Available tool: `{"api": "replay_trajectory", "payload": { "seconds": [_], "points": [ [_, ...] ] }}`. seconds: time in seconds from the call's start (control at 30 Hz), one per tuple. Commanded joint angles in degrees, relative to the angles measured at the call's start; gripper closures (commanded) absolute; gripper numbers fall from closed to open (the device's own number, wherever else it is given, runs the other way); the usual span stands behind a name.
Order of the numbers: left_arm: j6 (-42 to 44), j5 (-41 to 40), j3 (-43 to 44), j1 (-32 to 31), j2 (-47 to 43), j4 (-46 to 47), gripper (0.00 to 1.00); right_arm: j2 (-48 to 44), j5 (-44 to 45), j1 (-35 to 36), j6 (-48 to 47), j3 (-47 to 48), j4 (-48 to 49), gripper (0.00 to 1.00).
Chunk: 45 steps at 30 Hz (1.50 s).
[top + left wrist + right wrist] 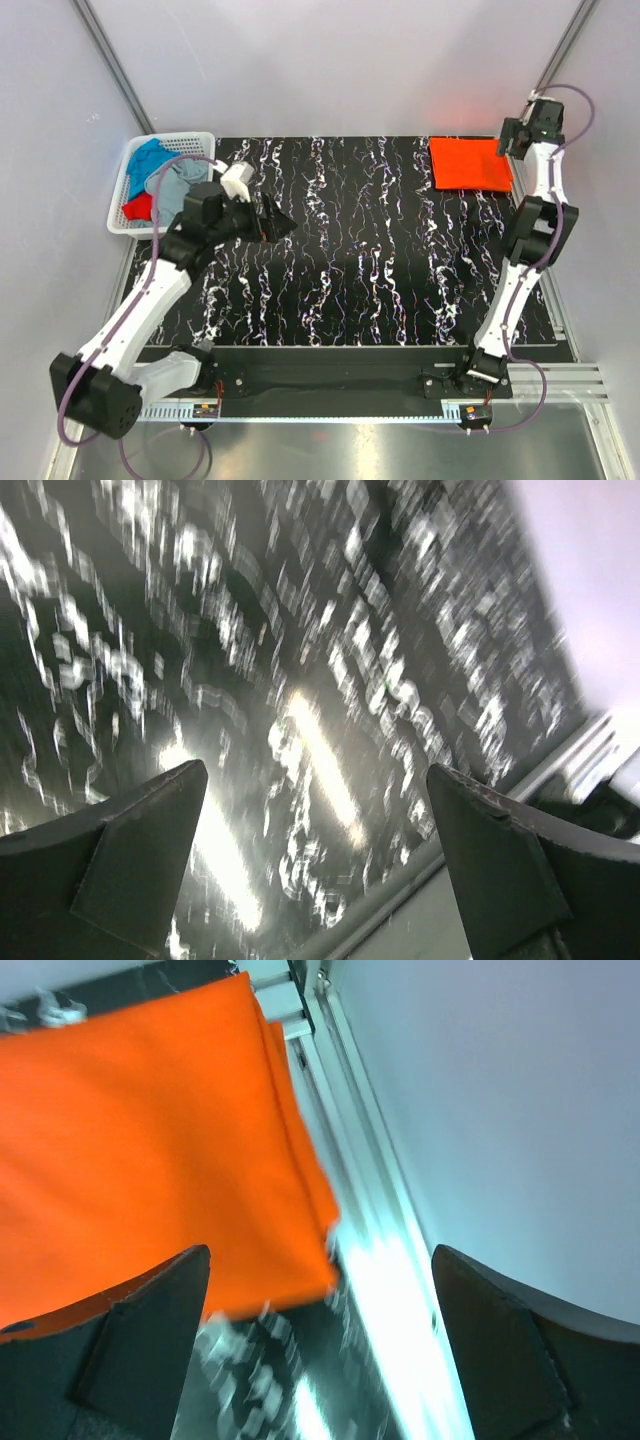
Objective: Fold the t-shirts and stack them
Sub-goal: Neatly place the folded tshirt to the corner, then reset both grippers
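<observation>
A folded bright orange t-shirt (470, 163) lies at the far right corner of the black marbled table (370, 260); it also fills the upper left of the right wrist view (150, 1140). Blue, grey and red t-shirts (160, 185) lie bundled in the white lattice basket (125, 215) at the far left. My left gripper (282, 225) is open and empty above the table, just right of the basket; its wrist view shows only blurred table (300, 680) between the fingers. My right gripper (507, 140) is open and empty, raised beside the orange shirt's right edge.
A metal rail (350, 1160) and the grey wall (520, 1090) run close along the right side of the orange shirt. Enclosure walls and frame posts (110, 60) surround the table. The arm bases stand at the near edge (330, 385).
</observation>
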Motion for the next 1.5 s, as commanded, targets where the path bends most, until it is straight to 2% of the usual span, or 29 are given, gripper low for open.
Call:
{"api": "replay_trajectory", "payload": {
  "seconds": [0.0, 0.03, 0.13, 0.23, 0.27, 0.3, 0.33, 0.4, 0.53, 0.6, 0.7, 0.83, 1.1, 1.47],
  "points": [
    [-3.5, -2.1, -0.1, 0.3, -6.7, 15.8, 0.01, -18.4, 4.4, 1.7, 16.1, -6.9, -6.1, 0.00],
    [-3.8, -2.7, -1.2, 0.3, -8.2, 19.3, 0.01, -23.7, 4.6, 2.7, 18.1, -9.9, -10.0, 0.00],
    [-3.9, -2.4, -0.4, 0.4, -8.9, 21.2, 0.01, -32.4, 5.1, 4.4, 24.6, -12.4, -16.3, 0.00],
    [-2.3, -0.9, 5.8, 0.5, -6.8, 15.5, 0.01, -40.6, -4.7, 6.1, 31.9, -17.2, -20.8, 0.00],
    [-1.6, -0.2, 8.7, 0.5, -5.9, 8.6, 0.01, -42.9, -11.6, 7.2, 33.8, -21.8, -20.1, 0.00],
    [0.1, 0.3, 13.5, 0.6, -5.1, 5.3, 0.01, -47.6, -14.7, 7.7, 36.9, -24.5, -19.4, 0.00],
    [0.7, 0.4, 15.4, 0.6, -3.8, 2.5, 0.01, -49.6, -18.2, 8.2, 37.9, -30.1, -18.5, 0.00],
    [2.5, -0.2, 17.0, 0.6, -3.7, -1.8, 0.01, -53.2, -26.1, 9.9, 38.1, -34.8, -17.7, 0.00],
    [4.3, -2.8, 17.2, 0.8, -5.9, -5.8, 0.01, -63.6, -29.4, 11.6, 37.0, -48.3, -17.4, 0.00],
    [4.3, -3.1, 16.2, 0.8, -7.8, -7.4, 0.01, -69.4, -32.5, 11.6, 37.4, -51.9, -16.4, 0.00],
    [4.4, 1.2, 11.1, 0.8, -11.8, -4.7, 0.01, -75.7, -34.6, 11.6, 39.3, -57.4, -14.0, 0.00],
    [3.1, 2.7, 6.4, 0.8, -16.2, -2.9, 0.01, -79.7, -39.9, 11.6, 42.3, -63.4, -11.0, 0.00],
    [0.4, 1.6, 3.3, 0.8, -20.0, -1.2, 0.01, -83.0, -36.8, 11.6, 41.7, -65.9, -13.2, 0.00],
    [1.0, -0.2, 3.0, 0.8, -20.4, -4.0, 0.01, -85.8, -36.2, 11.6, 40.7, -66.6, -13.5, 0.00]
  ]
}}
